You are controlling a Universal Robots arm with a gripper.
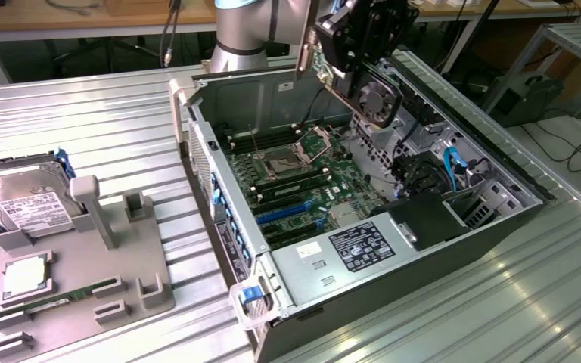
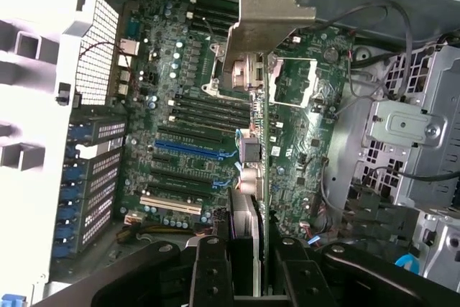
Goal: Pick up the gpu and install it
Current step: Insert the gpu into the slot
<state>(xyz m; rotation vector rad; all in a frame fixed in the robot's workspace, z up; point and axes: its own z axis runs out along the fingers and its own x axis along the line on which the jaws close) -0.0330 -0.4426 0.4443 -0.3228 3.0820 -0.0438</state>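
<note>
The black two-fingered gripper (image 1: 363, 45) is clamped on the thin black gpu card with a pale metal bracket (image 1: 377, 97). It holds the card edge-down above the far end of the open grey computer case (image 1: 270, 265), likely so the card's edge faces the green motherboard (image 1: 301, 181).

Matte black across the two-fingered metal claw (image 2: 255, 282). Black fan face, green board edge and pale grey bracket strip on the flat rectangular gpu card (image 1: 371, 97). Dark green with rows of black slots, one bright blue slot and one white slot on the large motherboard (image 2: 194, 113). Silver-grey on the open steel computer case (image 1: 230, 98), with blue plastic clips (image 1: 253, 296) and a blue cable (image 1: 453, 170). Silver with a white printed label on the boxy hard drive (image 1: 23, 200). Plain grey on the plastic parts tray (image 1: 84, 261). Ribbed shiny silver stripes across the metal tabletop (image 1: 99, 113).
</note>
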